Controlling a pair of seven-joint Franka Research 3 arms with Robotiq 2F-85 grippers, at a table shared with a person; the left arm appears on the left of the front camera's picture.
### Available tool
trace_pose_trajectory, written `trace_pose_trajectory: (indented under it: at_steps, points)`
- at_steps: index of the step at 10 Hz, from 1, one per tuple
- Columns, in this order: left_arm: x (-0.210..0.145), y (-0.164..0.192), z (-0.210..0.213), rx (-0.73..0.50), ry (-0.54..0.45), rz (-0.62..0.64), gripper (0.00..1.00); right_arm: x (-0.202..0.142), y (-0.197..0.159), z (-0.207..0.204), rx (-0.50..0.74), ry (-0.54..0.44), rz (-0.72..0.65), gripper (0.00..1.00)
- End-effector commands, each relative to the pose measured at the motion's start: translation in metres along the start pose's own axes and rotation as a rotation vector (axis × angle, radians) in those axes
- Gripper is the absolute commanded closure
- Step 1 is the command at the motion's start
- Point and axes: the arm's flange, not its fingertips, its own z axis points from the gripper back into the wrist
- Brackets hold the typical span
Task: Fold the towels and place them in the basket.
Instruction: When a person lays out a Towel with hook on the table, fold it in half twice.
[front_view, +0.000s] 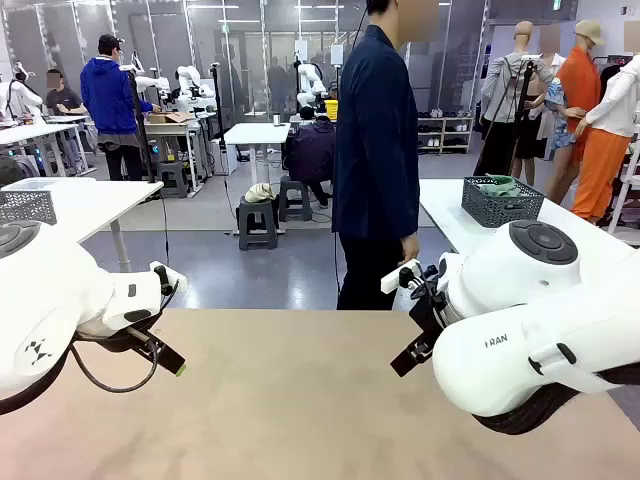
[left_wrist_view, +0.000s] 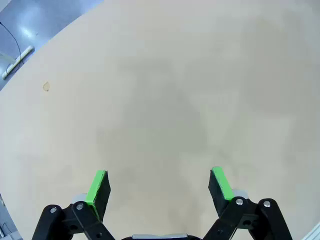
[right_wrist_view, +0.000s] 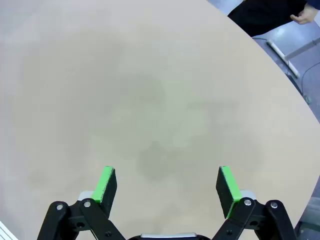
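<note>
Lettering on the arm shells

In the front view, dark letters reading "FRAN" (front_view: 497, 341) stand on the white casing of the right arm (front_view: 545, 300) at the near right; the casing just to the right of the word is blank. The left arm (front_view: 45, 290) at the near left bears a small dark emblem (front_view: 37, 350), a symbol without letters. Any print far across the room is too small to read.

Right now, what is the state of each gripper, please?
Left gripper: open, holding nothing.
Right gripper: open, holding nothing.
</note>
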Motion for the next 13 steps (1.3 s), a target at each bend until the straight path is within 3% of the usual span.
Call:
trace_pose_trajectory:
  at_steps: [1,11,13]
  points:
    - [0.000,0.000,0.000,0.000,0.000,0.000,0.00,0.000,0.000,0.000,0.000,0.000,0.000,0.00]
    - [0.000,0.000,0.000,0.000,0.000,-0.001,0.00,0.000,0.000,0.000,-0.001,0.000,0.003,0.00]
    - [0.010,0.019,0.013,-0.017,-0.029,-0.002,0.00,0.007,-0.018,0.013,0.029,-0.028,-0.008,0.00]
